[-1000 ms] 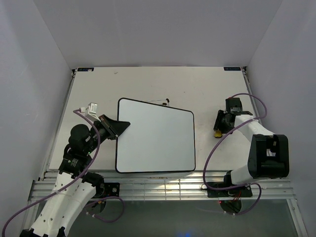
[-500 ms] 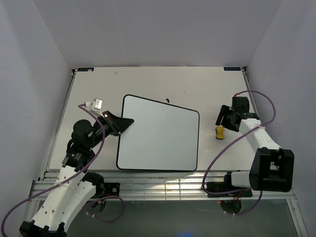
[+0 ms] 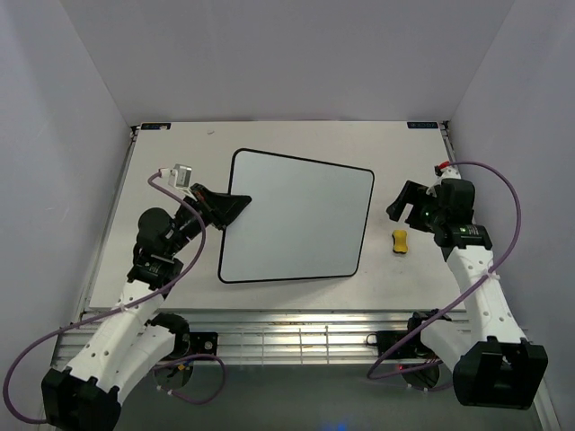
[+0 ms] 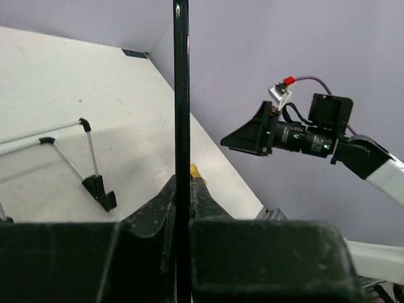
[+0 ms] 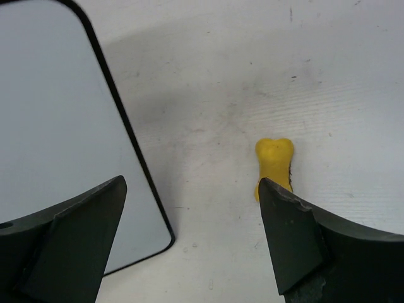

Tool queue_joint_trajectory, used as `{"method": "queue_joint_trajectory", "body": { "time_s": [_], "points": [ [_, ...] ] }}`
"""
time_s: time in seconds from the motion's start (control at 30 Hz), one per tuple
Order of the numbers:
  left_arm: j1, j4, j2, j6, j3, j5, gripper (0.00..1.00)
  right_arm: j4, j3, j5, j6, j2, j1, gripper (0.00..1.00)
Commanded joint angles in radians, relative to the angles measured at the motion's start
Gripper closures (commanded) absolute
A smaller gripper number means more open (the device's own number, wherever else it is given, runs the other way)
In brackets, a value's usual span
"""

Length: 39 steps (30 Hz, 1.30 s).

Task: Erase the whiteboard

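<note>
The whiteboard (image 3: 296, 215) is a glossy white board with a thin black frame, and its face shows plain white. It is held tilted over the middle of the table. My left gripper (image 3: 235, 205) is shut on its left edge, which runs as a black line (image 4: 181, 95) between the jaws in the left wrist view. The small yellow eraser (image 3: 400, 241) lies loose on the table to the right of the board. My right gripper (image 3: 406, 202) hovers well above it, open and holding nothing. In the right wrist view the eraser (image 5: 274, 163) lies by the right fingertip (image 5: 284, 214), and the board's corner (image 5: 57, 126) is at the left.
Under the raised board, a thin metal wire stand with black feet (image 4: 95, 183) shows in the left wrist view. Grey walls close in the table (image 3: 296, 144) on three sides. An aluminium rail (image 3: 296, 337) runs along the near edge between the arm bases.
My right gripper opened, let go of the yellow eraser onto the table and rose. My left gripper carried the board's edge up and rightward.
</note>
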Motion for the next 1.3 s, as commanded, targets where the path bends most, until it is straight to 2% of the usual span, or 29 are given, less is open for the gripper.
{"method": "queue_joint_trajectory", "body": {
  "time_s": [0.0, 0.13, 0.17, 0.2, 0.27, 0.5, 0.63, 0.8, 1.03, 1.27],
  "points": [
    [0.0, 0.377, 0.024, -0.021, 0.0, -0.03, 1.0, 0.035, -0.007, -0.084, 0.016, -0.052, -0.001, 0.1],
    [0.0, 0.569, 0.107, 0.022, -0.011, -0.022, 1.0, 0.046, -0.009, -0.136, 0.018, -0.096, -0.001, 0.1],
    [0.0, 0.639, 0.124, 0.025, -0.014, -0.026, 1.0, 0.052, -0.019, -0.149, 0.021, -0.105, -0.001, 0.1],
    [0.0, 0.775, 0.213, 0.034, -0.025, -0.036, 1.0, 0.082, -0.047, -0.143, 0.032, -0.134, -0.001, 0.1],
    [0.003, 0.828, 0.243, 0.036, -0.013, -0.016, 1.0, 0.101, -0.058, -0.134, 0.038, -0.153, -0.001, 0.1],
    [0.021, 0.946, 0.486, 0.019, 0.127, 0.056, 1.0, 0.11, -0.082, -0.141, 0.033, -0.162, 0.001, 0.1],
    [0.105, 0.991, 0.585, -0.007, 0.185, 0.101, 1.0, 0.121, -0.09, -0.161, 0.038, -0.165, -0.001, 0.1],
    [0.196, 1.088, 0.72, -0.11, 0.272, 0.231, 1.0, 0.129, -0.096, -0.172, 0.039, -0.162, 0.002, 0.1],
    [0.25, 1.186, 0.848, -0.174, 0.32, 0.366, 1.0, 0.135, -0.096, -0.183, 0.039, -0.15, 0.002, 0.1],
    [0.279, 1.265, 0.892, -0.216, 0.315, 0.42, 1.0, 0.141, -0.102, -0.189, 0.038, -0.142, 0.005, 0.1]
  ]
}}
